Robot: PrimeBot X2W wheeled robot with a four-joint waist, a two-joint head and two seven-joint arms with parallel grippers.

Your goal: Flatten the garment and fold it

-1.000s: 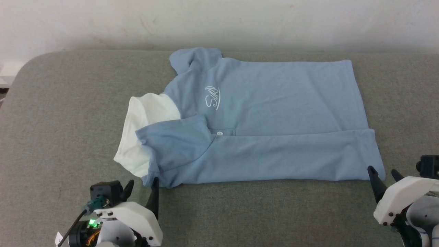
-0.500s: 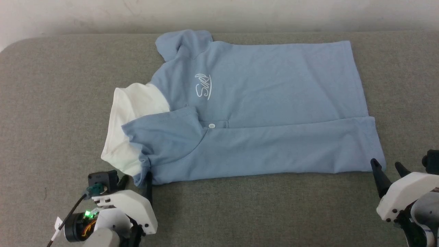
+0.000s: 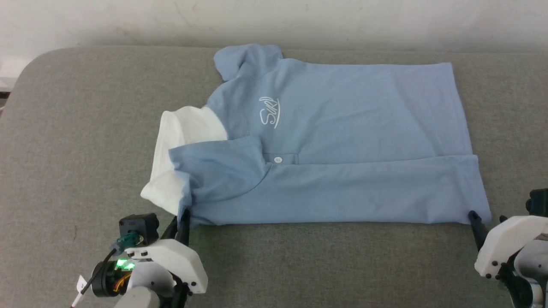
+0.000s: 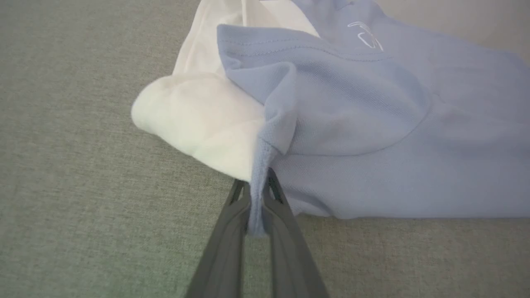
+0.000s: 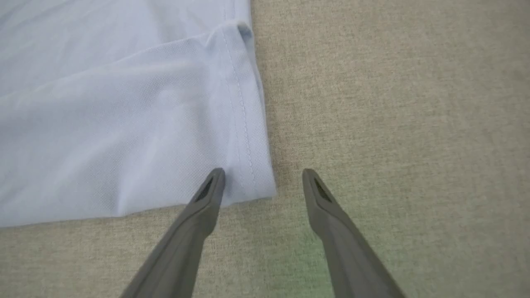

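Here's a broad grey-green padded surface (image 3: 85, 141) of coarse woven cloth, running right across the head view, and its far left corner curves round softly rather than coming to a point. Behind its far edge stands an off-white wall (image 3: 342, 21), scuffed with a few faint reddish marks, and a soft shadow lies along the line where the two meet. Just past that rounded corner there's a pale patch (image 3: 8, 70) with something dark below it, too small to make out.
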